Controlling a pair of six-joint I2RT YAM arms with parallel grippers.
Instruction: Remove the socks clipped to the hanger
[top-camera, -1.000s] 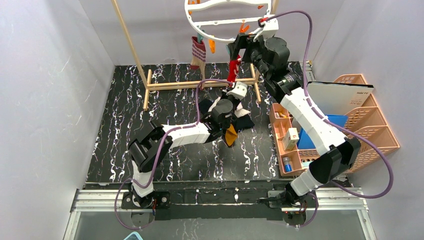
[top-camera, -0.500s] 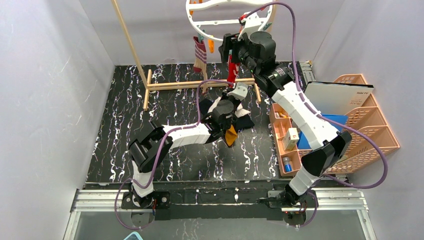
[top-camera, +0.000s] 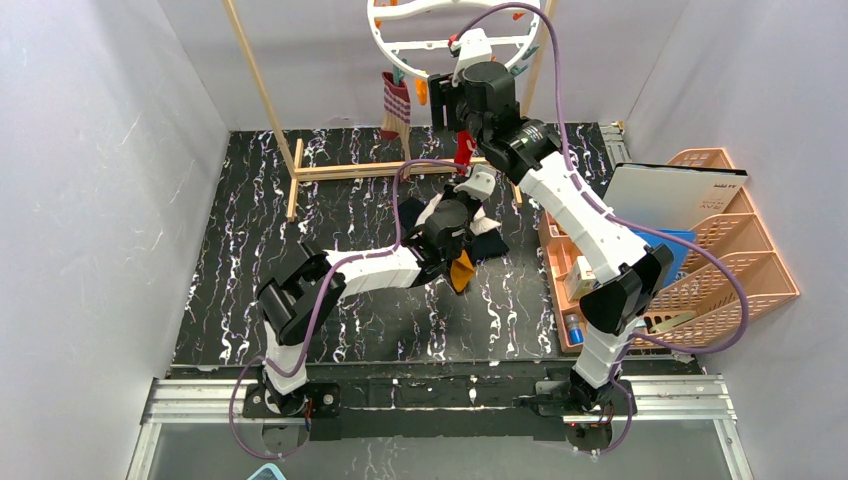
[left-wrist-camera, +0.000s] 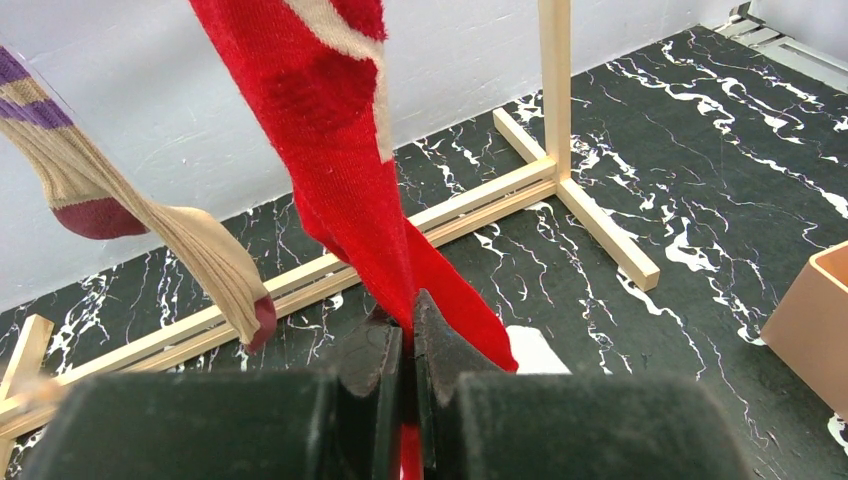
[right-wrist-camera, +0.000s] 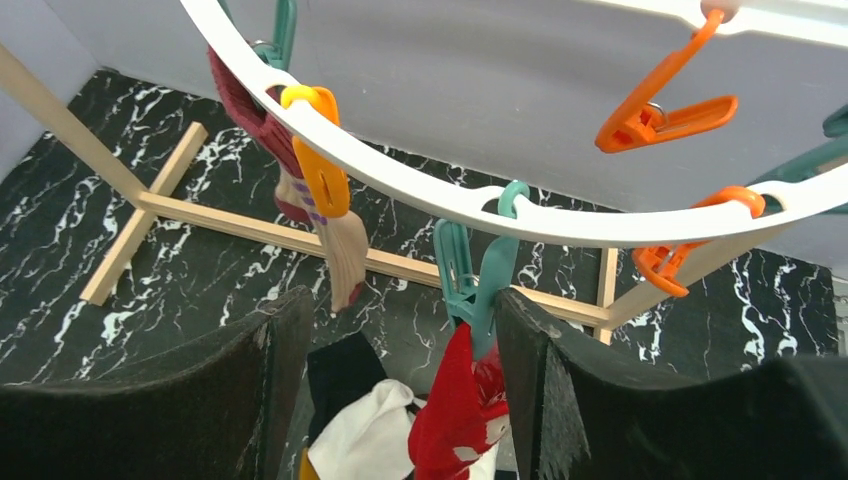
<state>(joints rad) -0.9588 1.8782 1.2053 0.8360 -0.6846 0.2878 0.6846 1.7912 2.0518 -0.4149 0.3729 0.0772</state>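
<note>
The white ring hanger (top-camera: 400, 52) hangs at the back. A teal clothespin (right-wrist-camera: 480, 275) on its rim (right-wrist-camera: 400, 185) grips the top of a red sock (right-wrist-camera: 455, 410), which hangs down (top-camera: 463, 150). My right gripper (right-wrist-camera: 400, 310) is open, its jaws either side of that pin, the right finger (right-wrist-camera: 560, 380) almost against it. My left gripper (left-wrist-camera: 408, 320) is shut on the red sock's (left-wrist-camera: 340, 130) lower end, pulling it taut. A striped maroon-and-beige sock (right-wrist-camera: 330, 220) hangs from another teal pin (right-wrist-camera: 320, 170). Black, white and mustard socks lie piled (top-camera: 475, 250) on the table.
The light wooden pole frame (top-camera: 390, 168) stands behind the left gripper, its upright (left-wrist-camera: 555, 100) close on the right. Empty orange pins (right-wrist-camera: 660, 115) hang on the ring. Pink baskets (top-camera: 720, 240) with small items stand at the right edge.
My right arm has swung left and down along the ring, bringing its open gripper around the teal pin over the red sock. The left arm has held still, shut on the sock.
</note>
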